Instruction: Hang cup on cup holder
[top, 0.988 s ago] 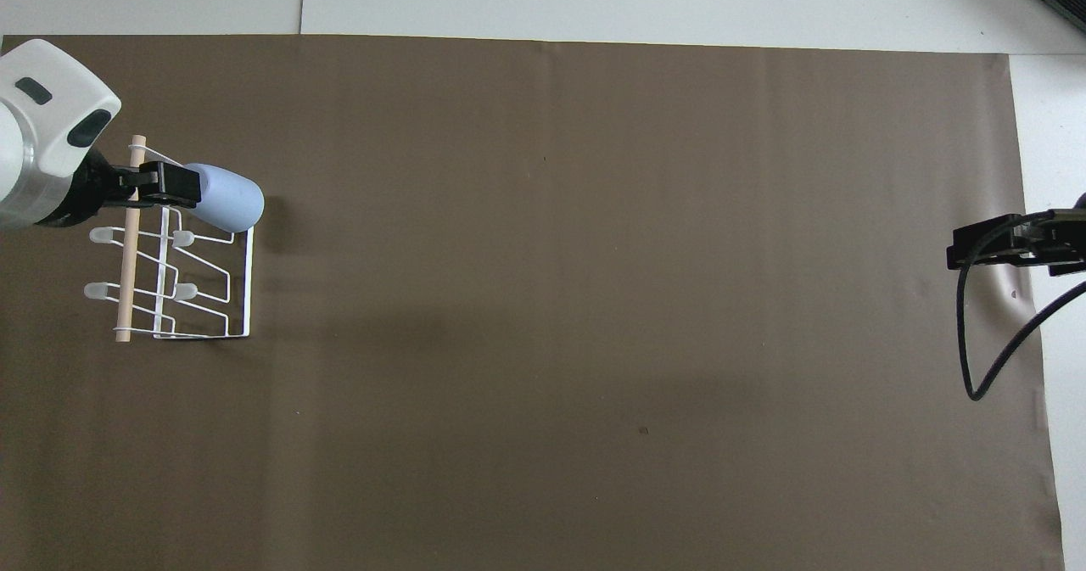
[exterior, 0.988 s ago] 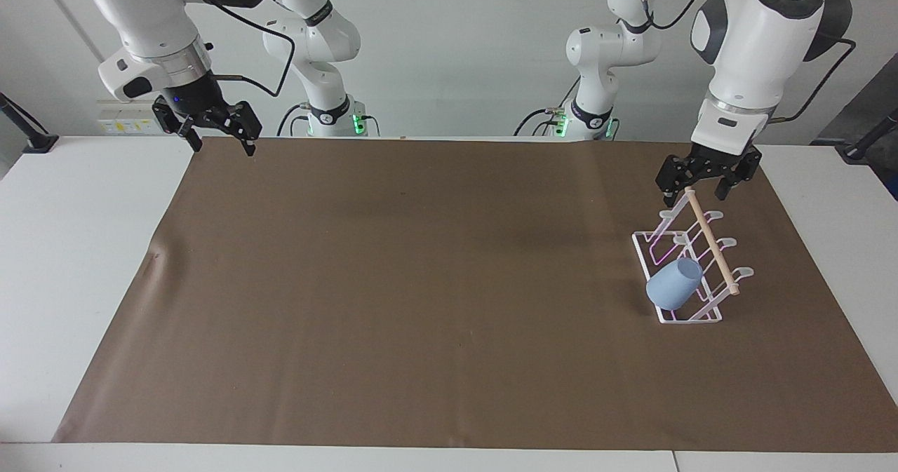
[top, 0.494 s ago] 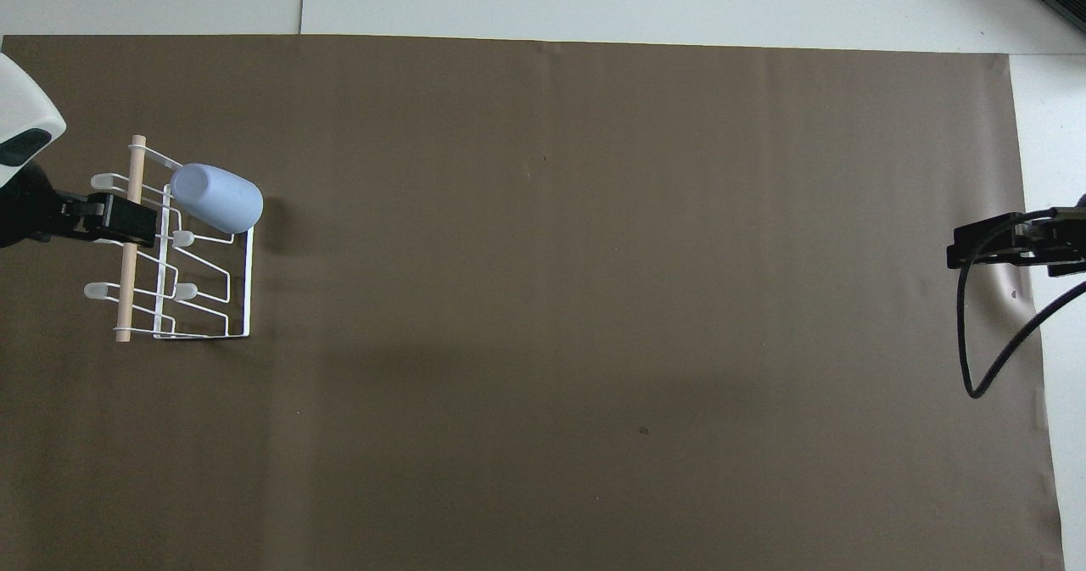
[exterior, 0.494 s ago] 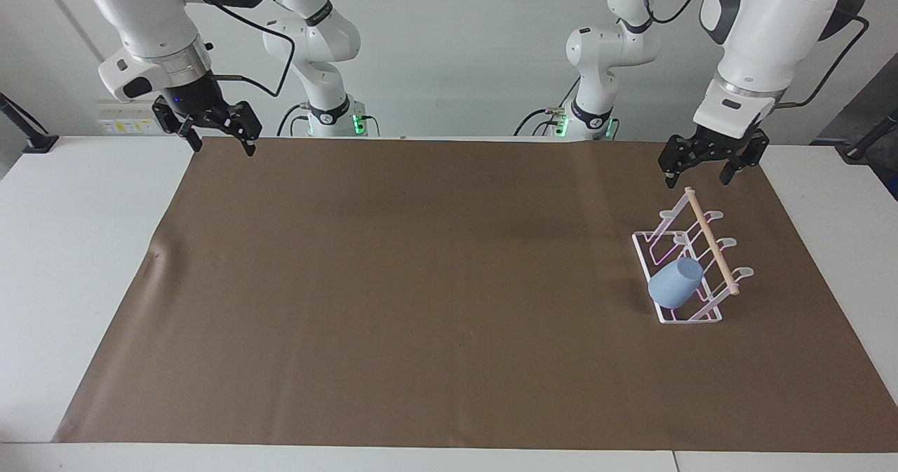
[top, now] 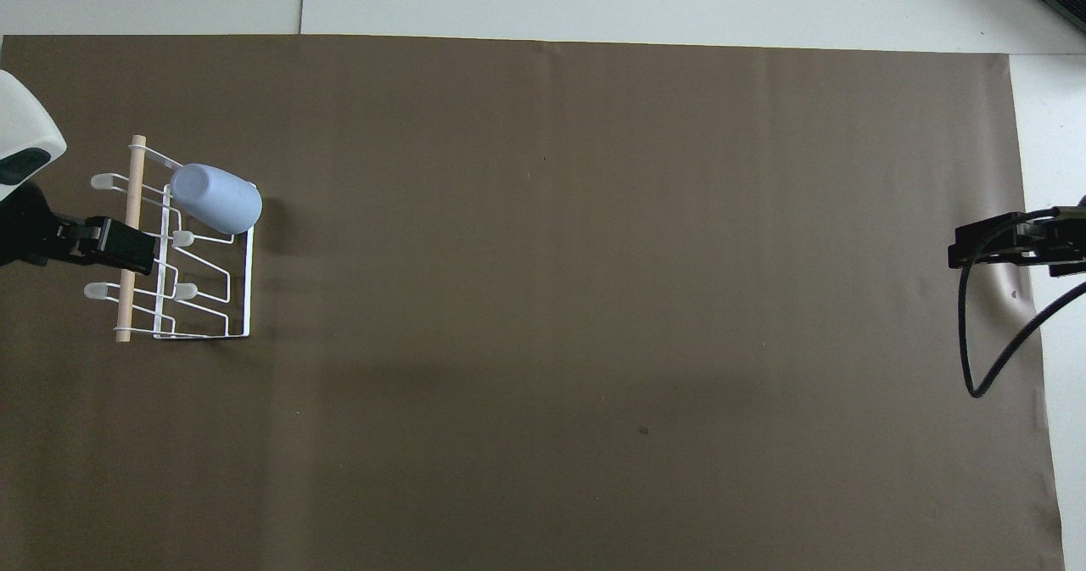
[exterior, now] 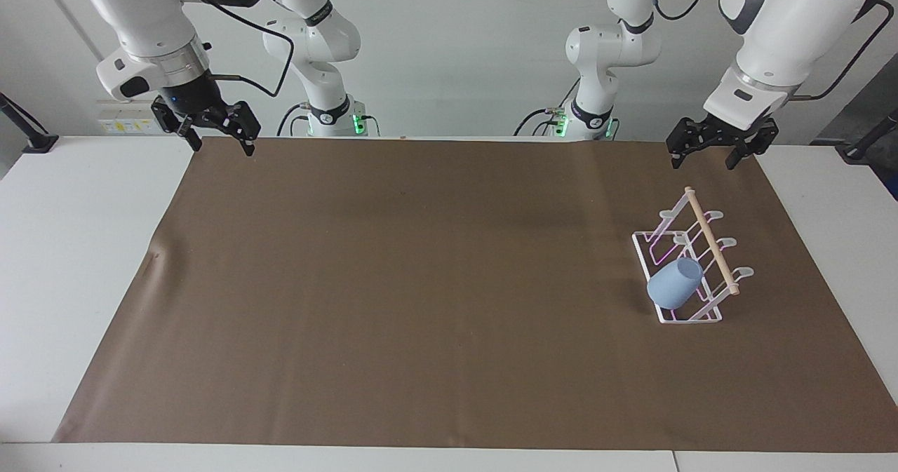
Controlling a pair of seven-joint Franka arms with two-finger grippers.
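I work in what looks like a robotics lab — bare white walls, my white table [exterior: 84, 261] under a plain brown mat [exterior: 421, 282], cables trailing, and two spare arms [exterior: 316, 51] parked at the wall, bases lit green.

1. Left arm: white jointed Franka arm, forearm sloping down from the upper corner of the facing view; its black two-finger left gripper [exterior: 721, 151] points downward, raised in the air, fingers spread apart and empty.
2. Right arm: white jointed arm, waiting; its black two-finger right gripper [exterior: 217, 134] hangs downward above the desk, fingers spread and empty.
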